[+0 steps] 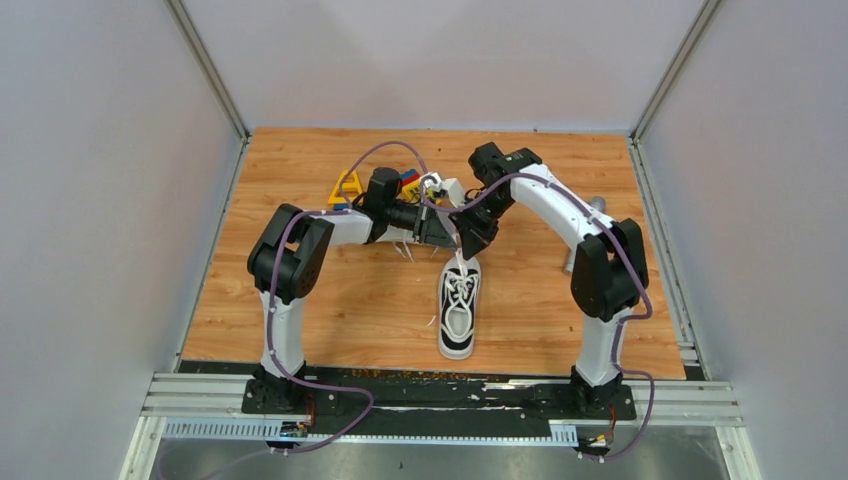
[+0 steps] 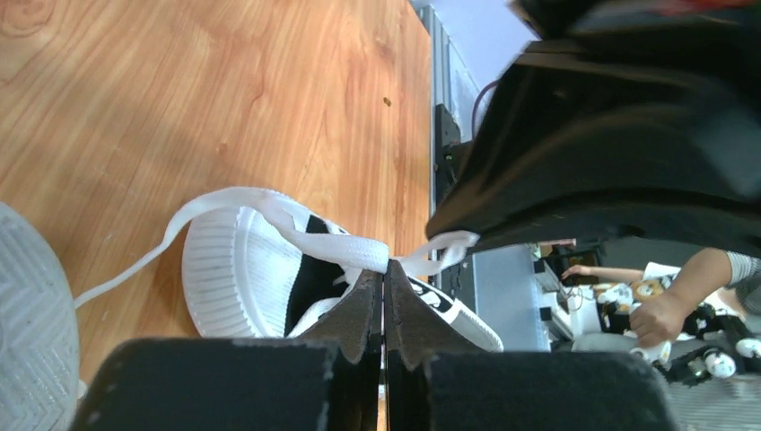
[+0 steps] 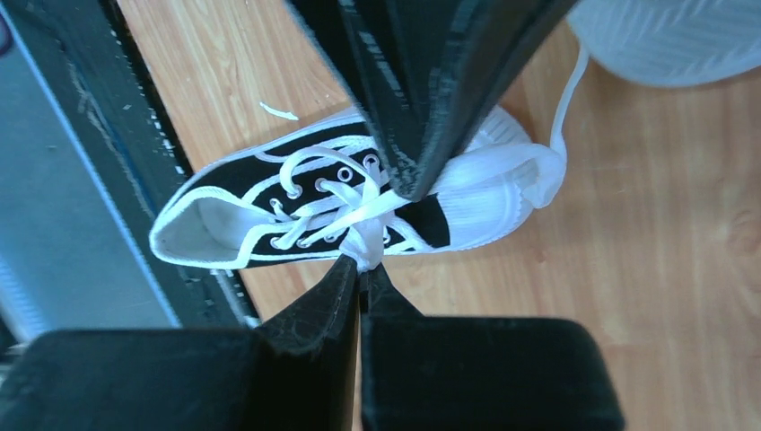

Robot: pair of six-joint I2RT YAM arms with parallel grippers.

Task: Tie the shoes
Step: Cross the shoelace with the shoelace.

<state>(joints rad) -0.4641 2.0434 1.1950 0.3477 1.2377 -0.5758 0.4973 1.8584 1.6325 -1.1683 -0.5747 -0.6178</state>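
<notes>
Shoe: small black canvas sneaker (image 1: 459,310), white toe cap, sole-down on wooden table (image 1: 330,300).
Left gripper (image 2: 384,269): above sneaker's toe, clenched on long white lace (image 2: 345,253), pulling taut.
Right gripper (image 3: 361,265): alongside, pinching lace too, likely for knotting.

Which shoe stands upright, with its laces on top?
The nearer shoe, its toe pointing away from the arms' bases; the other shoe shows its white sole.

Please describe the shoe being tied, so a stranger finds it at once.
On the wooden table, look at the middle, near the front edge. A black sneaker with a white toe cap stands there. Only its laces are pinched by the left pincer and the right pincer.
</notes>
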